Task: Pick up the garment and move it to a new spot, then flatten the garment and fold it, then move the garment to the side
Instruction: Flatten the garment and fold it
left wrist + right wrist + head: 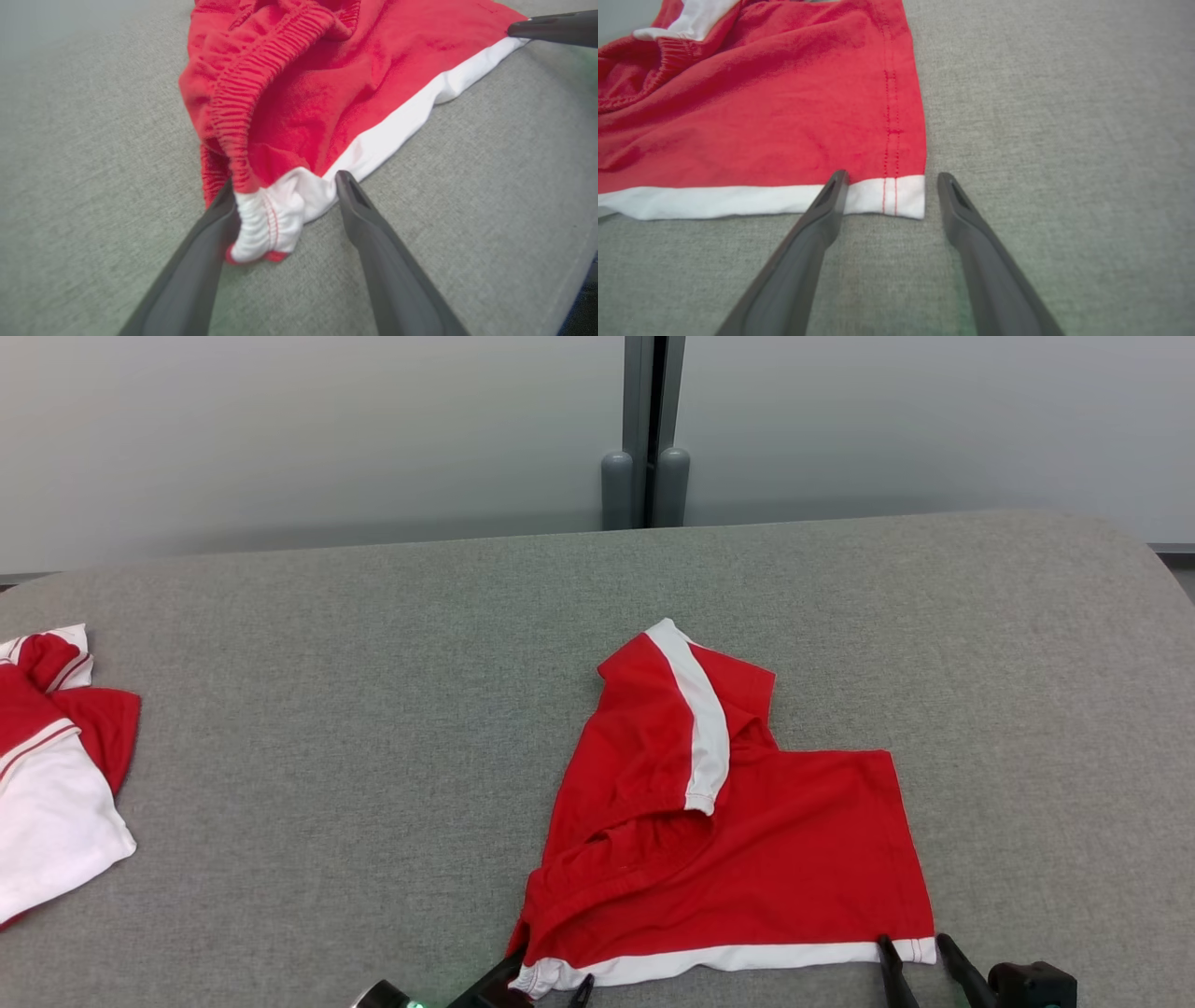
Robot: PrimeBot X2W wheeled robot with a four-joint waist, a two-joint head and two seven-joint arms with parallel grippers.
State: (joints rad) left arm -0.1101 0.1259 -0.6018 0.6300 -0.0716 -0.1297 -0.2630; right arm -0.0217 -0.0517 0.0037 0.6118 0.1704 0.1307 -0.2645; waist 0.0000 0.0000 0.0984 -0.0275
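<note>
Red knit shorts with a white band (pixel 728 859): we find them at the near middle of the grey felt-covered desk (pixel 373 709). The white band runs along the near edge, and one leg is turned back over the rest, so they are not flat yet.
Left tool (pixel 286 184): its fingers stand apart and clamp nothing. The bunched white corner below the ribbed elastic waistband (pixel 243 93) sits between them and touches one finger.
Right tool (pixel 893 177): its fingers also stand apart with nothing held. One tip lies over the white band and the other over bare desk, with the stitched corner between them.
Step in hand: we judge this to be taking hold of the two near corners, ready to spread the shorts flat.
Doing it well: we would lower each tool until one finger slips under the hem, then close on both layers of the corner. After that we would draw the two corners apart and toward us evenly, so the band goes taut without twisting.
Watch for: the left corner is thick and gathered, so a shallow bite may catch only the white edge and slip. The turned-back leg will need laying out as well.
Red-and-white folded garment (pixel 47 775): it rests at the desk's left edge, well apart from the shorts, and we leave it alone.
</note>
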